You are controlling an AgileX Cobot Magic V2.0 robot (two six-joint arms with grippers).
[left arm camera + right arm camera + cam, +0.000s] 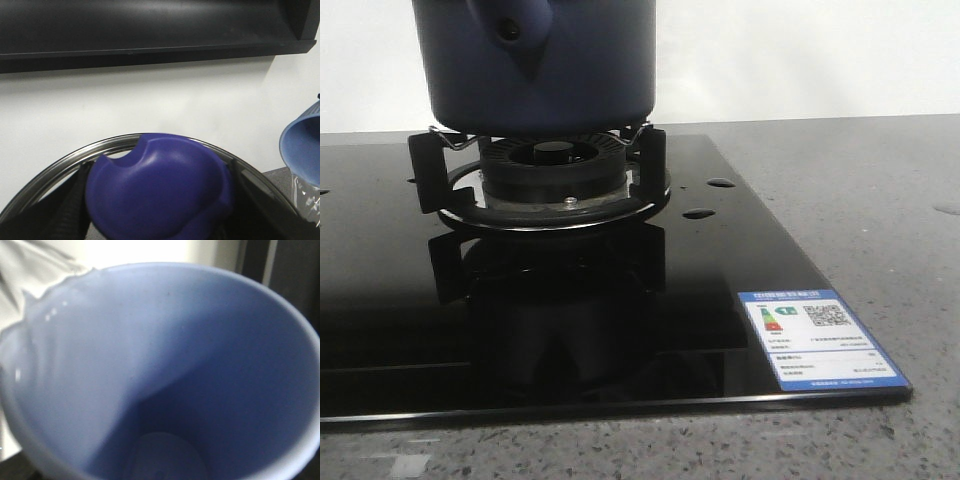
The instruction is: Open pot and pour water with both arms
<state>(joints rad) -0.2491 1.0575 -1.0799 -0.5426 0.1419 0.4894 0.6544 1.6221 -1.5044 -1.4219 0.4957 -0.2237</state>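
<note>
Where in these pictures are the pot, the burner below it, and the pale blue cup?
pot (560, 70), front view, on its dark blue side wall.
burner (555, 160), front view, on its black ribbed head.
pale blue cup (100, 355), right wrist view, on its inner wall.

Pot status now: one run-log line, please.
pot on burner stand | blue lid knob fills left wrist view | pale blue cup fills right wrist view | grippers unseen

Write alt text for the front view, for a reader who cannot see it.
A large round dark navy-blue pot sits on the black metal supports of a gas burner, its top cut off by the frame. The burner stands on a glossy black glass hob bearing a blue and white energy label, set in a grey speckled countertop.
</note>
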